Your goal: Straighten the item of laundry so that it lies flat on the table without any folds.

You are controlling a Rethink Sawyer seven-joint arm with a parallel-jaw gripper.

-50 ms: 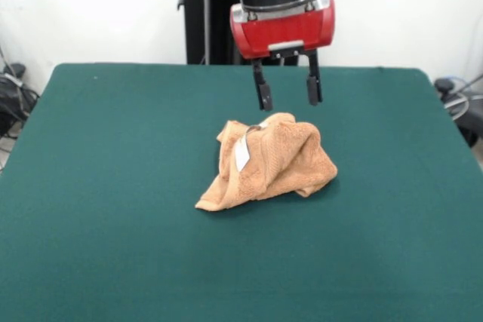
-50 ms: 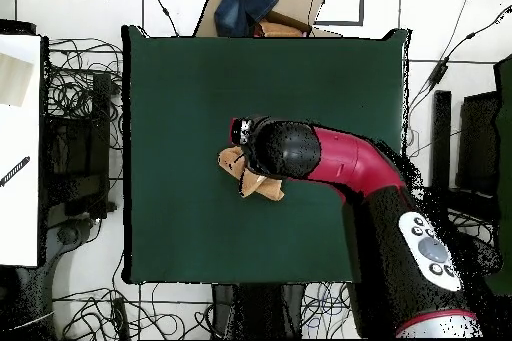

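Hovering with fingers [image 1: 287, 97] spread and empty, directly above the crumpled towel [image 1: 268, 162]. Lying bunched mid-surface [image 1: 113, 186], peak and white label [image 1: 242, 153] just below the fingertips; sitting under the wrist overhead.

I am working in a robotics lab: my red and black arm [image 2: 350, 162] reaches over a green-topped table [image 2: 180, 87], tangled black cables [image 2: 75, 87] cover the floor at nine o'clock, and a cardboard box [image 2: 285, 2] sits at twelve o'clock.
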